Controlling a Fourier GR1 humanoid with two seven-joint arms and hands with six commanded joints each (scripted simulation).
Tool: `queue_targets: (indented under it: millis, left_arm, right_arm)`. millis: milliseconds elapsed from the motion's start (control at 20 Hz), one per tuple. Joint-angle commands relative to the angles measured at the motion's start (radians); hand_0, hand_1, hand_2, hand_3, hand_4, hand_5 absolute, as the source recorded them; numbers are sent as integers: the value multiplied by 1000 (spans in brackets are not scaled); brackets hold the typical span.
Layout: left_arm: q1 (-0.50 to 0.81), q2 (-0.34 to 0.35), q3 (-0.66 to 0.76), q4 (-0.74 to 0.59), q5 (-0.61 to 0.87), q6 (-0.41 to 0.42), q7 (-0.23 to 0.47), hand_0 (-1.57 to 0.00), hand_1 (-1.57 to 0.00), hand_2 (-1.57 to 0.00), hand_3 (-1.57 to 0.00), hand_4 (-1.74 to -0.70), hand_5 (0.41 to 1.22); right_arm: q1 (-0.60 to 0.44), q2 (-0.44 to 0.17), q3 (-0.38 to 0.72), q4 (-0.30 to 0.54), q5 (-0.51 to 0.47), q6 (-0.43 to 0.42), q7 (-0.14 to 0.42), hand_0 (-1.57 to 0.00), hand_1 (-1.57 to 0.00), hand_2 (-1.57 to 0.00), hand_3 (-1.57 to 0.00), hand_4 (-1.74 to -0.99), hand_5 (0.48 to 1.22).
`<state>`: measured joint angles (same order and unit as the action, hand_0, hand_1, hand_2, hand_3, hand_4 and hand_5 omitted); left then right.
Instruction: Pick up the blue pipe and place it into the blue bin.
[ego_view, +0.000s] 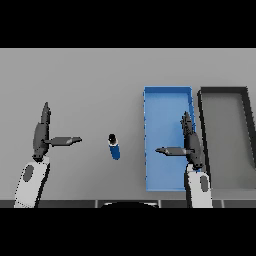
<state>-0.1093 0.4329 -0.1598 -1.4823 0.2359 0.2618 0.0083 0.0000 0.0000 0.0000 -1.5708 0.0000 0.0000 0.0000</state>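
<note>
2 hands hang over the grey table (90, 75), and neither one has the blue pipe (115, 148) yet. It lies on the table between them, a short blue tube with a dark cap at its far end, pointing roughly away from the robot and leaning a little to the left. It sits left of the blue bin (167, 100) and apart from it, with bare table in between.

On the left, the left hand (42, 135) has its fingers straight and pointing far, thumb stuck out to the right toward the pipe, gripping nothing. On the right, the right hand (192, 142) hovers above the bin's right side, fingers likewise straight, thumb out to the left, also holding nothing.

To my eye the pipe looks small, rigid and light, likely smooth and round, so it may roll or slip if nudged from one side. I would take it across the blue middle of its body, thumb on one side and fingers on the other, rather than by the dark cap. It does not look fragile.

Right of the blue bin stands a dark bin (224, 91), just beside it.

No brand, label or writing can be read anywhere.
</note>
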Motion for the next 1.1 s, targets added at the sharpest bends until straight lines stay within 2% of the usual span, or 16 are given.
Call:
queue_targets:
  millis: [0, 250, 300, 350, 400, 450, 650, 850, 900, 1050]
  left_arm:
    - [2, -1, 0, -2, -1, 1, -6, 1, 1, 1, 1, -1006, 586]
    - [19, -2, -7, -23, -5, 7, -15, 1, 1, 1, 1, -1006, 586]
    - [52, 66, -37, -42, -13, -91, -65, 1, 1, 1, 1, -1006, 586]
    - [81, 110, -52, -54, -14, -161, -113, 1, 1, 1, 1, -1011, 588]
    - [101, 137, -63, -63, -21, -194, -136, 1, 1, 1, 1, -1011, 588]
    - [109, 152, -69, -67, -25, -212, -140, 1, 1, 1, 1, -1010, 588]
    - [105, 175, -76, -64, -15, -261, -148, 1, 1, 1, 1, -1009, 589]
    - [106, 196, -119, -89, 0, -359, -165, 1, 1, 1, 1, -1020, 582]
    - [118, 211, -131, -106, 3, -385, -165, 1, 1, 1, 1, -1024, 573]
    - [109, 222, -185, -163, -7, -428, -103, 1, 1, 1, 1, -1040, 532]
  right_arm:
    - [2, -1, 0, -1, -1, 0, -2, 1, 1, 1, 1, -1222, 603]
    - [20, -14, -4, -19, -9, 9, -7, 1, 1, 1, 1, -1222, 603]
    - [54, -70, 26, -49, 44, 39, -65, 1, 1, 1, 1, -1222, 603]
    - [88, -97, 48, -83, 68, 59, -102, 1, 1, 1, 1, -1227, 603]
    - [108, -114, 62, -108, 83, 70, -108, 1, 1, 1, 1, -1230, 601]
    - [103, -123, 70, -116, 94, 74, -85, 1, 1, 1, 1, -1228, 599]
    - [121, -130, 89, -131, 125, 72, -61, 1, 1, 1, 1, -1226, 593]
    - [111, -130, 96, -148, 129, 72, -55, 1, 1, 1, 1, -1215, 587]
    - [127, -134, 93, -151, 123, 77, -79, 1, 1, 1, 1, -1220, 589]
    - [101, -145, 90, -146, 117, 89, -87, 1, 1, 1, 1, -1225, 603]
